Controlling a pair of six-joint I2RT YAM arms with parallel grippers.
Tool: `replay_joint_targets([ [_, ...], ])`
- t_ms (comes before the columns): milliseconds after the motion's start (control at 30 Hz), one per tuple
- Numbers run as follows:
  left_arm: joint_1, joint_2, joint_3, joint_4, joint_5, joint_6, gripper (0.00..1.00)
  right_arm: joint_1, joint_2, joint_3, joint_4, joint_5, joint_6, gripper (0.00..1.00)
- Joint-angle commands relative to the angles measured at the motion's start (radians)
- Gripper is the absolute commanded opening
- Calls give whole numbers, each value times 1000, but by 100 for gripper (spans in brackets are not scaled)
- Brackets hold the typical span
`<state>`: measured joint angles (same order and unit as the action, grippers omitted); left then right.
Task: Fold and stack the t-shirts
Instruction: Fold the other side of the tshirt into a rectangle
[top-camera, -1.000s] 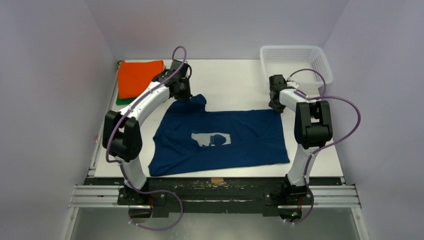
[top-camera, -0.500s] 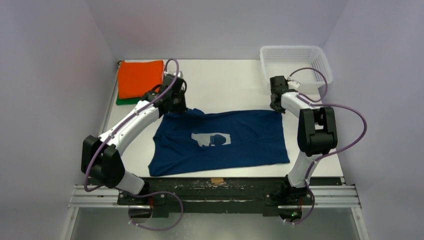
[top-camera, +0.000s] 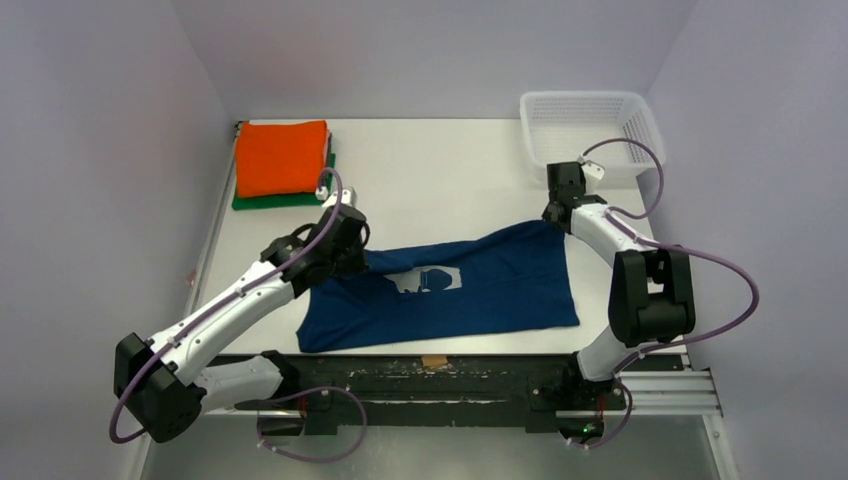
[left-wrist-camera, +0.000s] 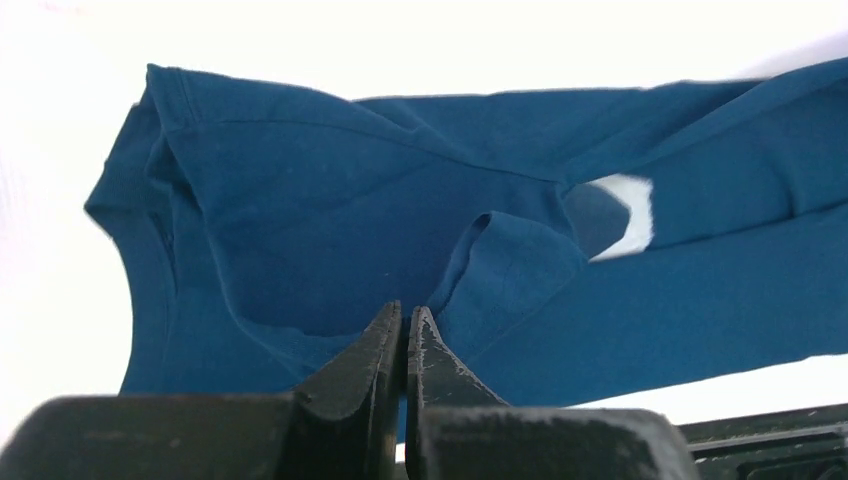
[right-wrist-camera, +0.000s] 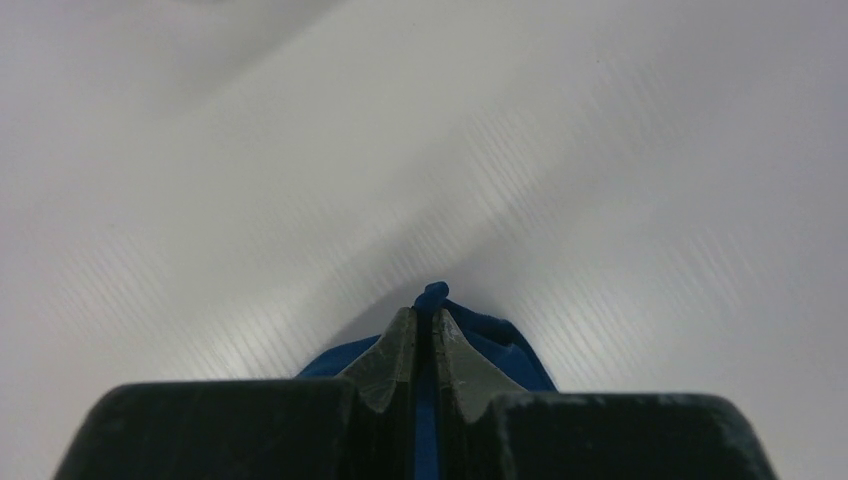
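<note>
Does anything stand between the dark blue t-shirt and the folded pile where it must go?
Nothing visible does. Bare white table lies between the navy blue t-shirt and the folded orange shirt on the folded green shirt. The white plastic mesh basket sits at the far right corner, off that path.

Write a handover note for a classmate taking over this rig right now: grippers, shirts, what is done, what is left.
Left gripper: shut on the navy t-shirt, far left edge drawn over toward the print.
Right gripper: shut on its far right corner.
Orange t-shirt lies folded on the green t-shirt, at far left.
Done: those two stacked.
Left: finish folding the navy one, add it to the stack.
</note>
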<state>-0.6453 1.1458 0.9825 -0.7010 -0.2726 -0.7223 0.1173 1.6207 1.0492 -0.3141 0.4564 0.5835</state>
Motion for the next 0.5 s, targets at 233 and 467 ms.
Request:
replay_joint_targets([
  [233, -99, -155, -178, -97, -86, -188, 0, 1, -137, -86, 55, -29, -37, 1],
  [467, -128, -198, -289, -32, -23, -220, 0, 1, -178, -151, 45, -2, -34, 2],
])
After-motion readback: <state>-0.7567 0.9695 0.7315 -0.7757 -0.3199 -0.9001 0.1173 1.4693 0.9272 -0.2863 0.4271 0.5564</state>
